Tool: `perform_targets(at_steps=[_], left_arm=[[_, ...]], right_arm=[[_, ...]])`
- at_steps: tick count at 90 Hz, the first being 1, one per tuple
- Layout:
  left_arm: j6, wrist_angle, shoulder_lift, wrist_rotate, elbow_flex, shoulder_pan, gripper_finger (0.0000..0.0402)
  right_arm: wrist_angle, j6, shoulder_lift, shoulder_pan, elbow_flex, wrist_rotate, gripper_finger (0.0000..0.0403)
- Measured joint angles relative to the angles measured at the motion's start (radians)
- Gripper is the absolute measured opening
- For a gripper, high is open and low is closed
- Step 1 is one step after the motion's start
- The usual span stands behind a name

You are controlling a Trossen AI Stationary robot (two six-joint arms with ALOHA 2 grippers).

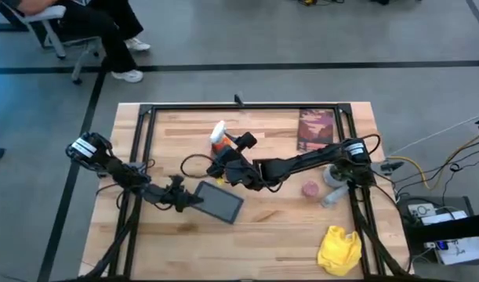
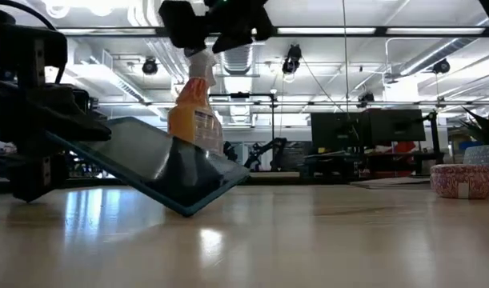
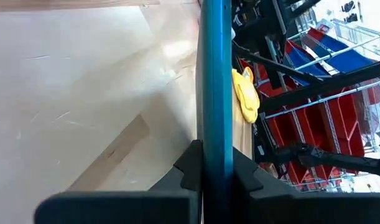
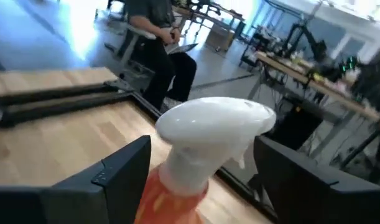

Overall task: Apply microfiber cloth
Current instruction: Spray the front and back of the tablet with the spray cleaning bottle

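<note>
The yellow microfiber cloth (image 1: 339, 251) lies crumpled near the table's front right corner, with no gripper touching it; the left wrist view also shows the cloth (image 3: 245, 93). My left gripper (image 1: 188, 200) is shut on a black tablet (image 1: 221, 203), which is tilted. The orange spray bottle (image 1: 218, 139) stands upright just behind the tablet. My right gripper (image 4: 202, 142) is open above the bottle, and its fingers stand on either side of the white trigger head (image 4: 208, 127) with gaps showing. My left gripper pinches the tablet's left end (image 3: 216, 146) between its two fingers (image 3: 188, 169), one on each face. The fingers come nearly level from the table's left. The held end is raised, and the tablet slopes down to its opposite edge (image 2: 188, 210), which rests on the table.
A pink candle jar (image 1: 310, 189), a grey object (image 1: 331, 174) and a dark red book (image 1: 315, 129) sit on the table's right half. A black frame (image 1: 247, 106) runs along the far edge and sides. A person sits on a chair (image 1: 82, 23) beyond the table.
</note>
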Motion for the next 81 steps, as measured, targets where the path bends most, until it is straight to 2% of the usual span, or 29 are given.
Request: perform_targets(at_steps=[14, 25, 36, 51, 65, 81], left_arm=[[0.025, 0.003, 0.000, 0.001, 0.000, 0.000, 0.0011], [0.035, 0.004, 0.000, 0.003, 0.000, 0.000, 0.0011], [0.042, 0.004, 0.000, 0.003, 0.000, -0.001, 0.0011], [0.043, 0.002, -0.001, 0.004, 0.000, -0.001, 0.0011], [0.043, 0.001, -0.001, 0.004, 0.001, -0.001, 0.0011], [0.059, 0.002, -0.001, 0.003, 0.001, -0.001, 0.0011]], right_arm=[[-0.239, 0.129, -0.057, 0.001, 0.000, 0.003, 0.0246], [-0.327, 0.266, -0.066, 0.006, -0.002, -0.010, 0.0236], [-0.283, 0.383, -0.059, 0.004, -0.002, -0.060, 0.0237], [-0.166, 0.513, -0.001, -0.009, -0.001, -0.105, 0.0264], [-0.135, 0.713, 0.027, -0.035, -0.001, -0.140, 0.0288], [-0.111, 0.767, 0.029, -0.048, -0.001, -0.142, 0.0315]])
